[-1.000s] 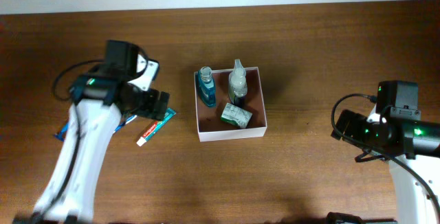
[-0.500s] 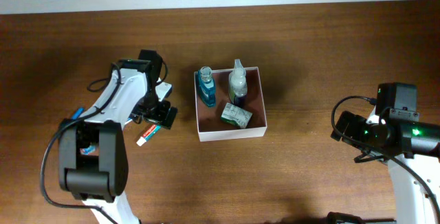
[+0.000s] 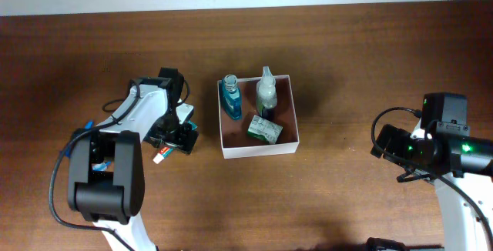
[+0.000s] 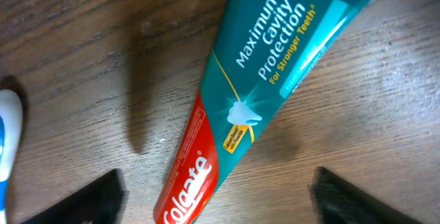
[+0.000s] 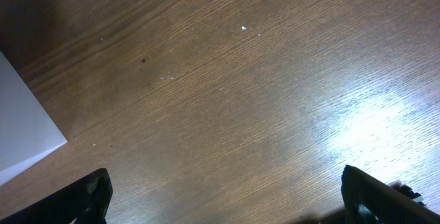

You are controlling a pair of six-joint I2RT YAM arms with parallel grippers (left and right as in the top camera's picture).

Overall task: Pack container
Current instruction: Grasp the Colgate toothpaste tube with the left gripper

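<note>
The container [image 3: 260,148] is a square white-walled box with a reddish-brown floor at the table's middle. It holds a blue bottle [image 3: 231,97], a clear bottle [image 3: 266,91] and a small green carton [image 3: 264,129]. A teal and red Colgate toothpaste tube [image 4: 254,93] lies flat on the table left of the container; only its cap end [image 3: 159,157] and a bit of its teal tail end show in the overhead view. My left gripper [image 3: 176,137] is open just above the tube, one finger on each side [image 4: 220,207]. My right gripper [image 3: 385,147] is open and empty over bare wood [image 5: 223,196], right of the container.
A blue and white toothbrush [image 4: 7,141] lies beside the tube, on its left in the left wrist view. A white corner of the container [image 5: 20,128] shows at the left edge of the right wrist view. The table is dark brown wood.
My left arm has swung in and lowered its open gripper over the toothpaste tube. The tube has not moved. The right arm has not moved.
</note>
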